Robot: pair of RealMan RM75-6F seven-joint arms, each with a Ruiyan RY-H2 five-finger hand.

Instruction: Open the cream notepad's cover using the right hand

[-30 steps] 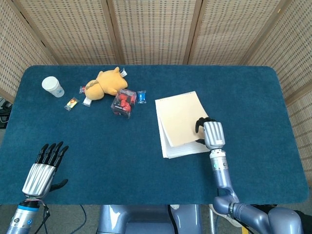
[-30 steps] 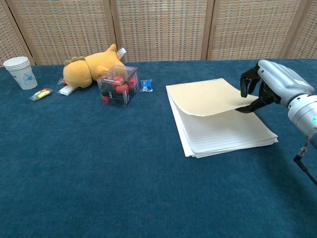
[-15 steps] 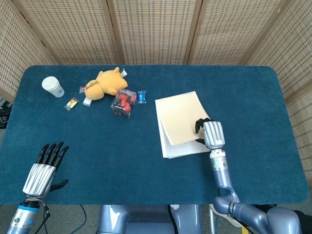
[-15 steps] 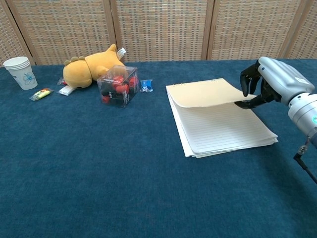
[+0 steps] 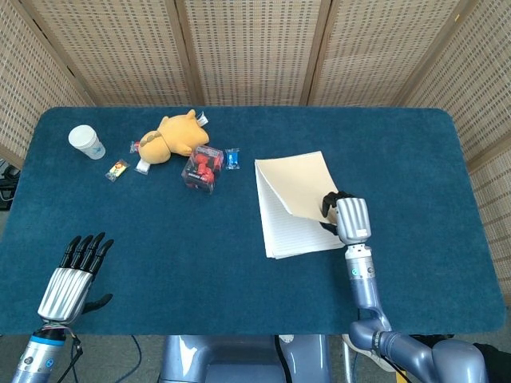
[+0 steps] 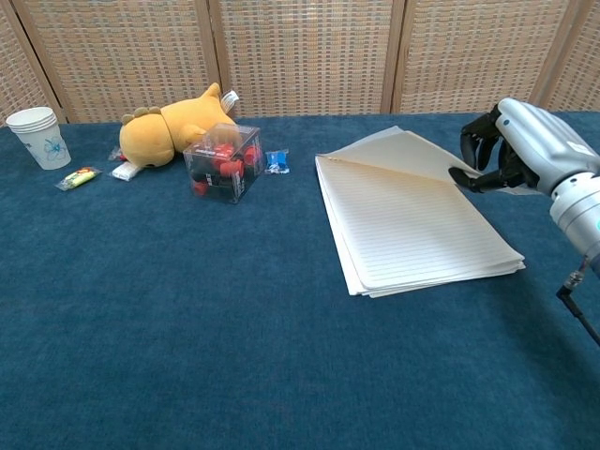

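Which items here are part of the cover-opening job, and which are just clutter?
In the job:
- cream notepad, cover lifted, lined page showing
- right hand, pinching the cover's edge

Lying about:
- yellow plush toy
- clear box of red pieces
- paper cup
- small wrapped sweets
- left hand, idle and empty

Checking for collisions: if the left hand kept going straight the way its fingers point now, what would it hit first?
Probably nothing nearby: the left hand points up-table over bare blue cloth. The snack packet and paper cup lie far ahead; depth is uncertain.
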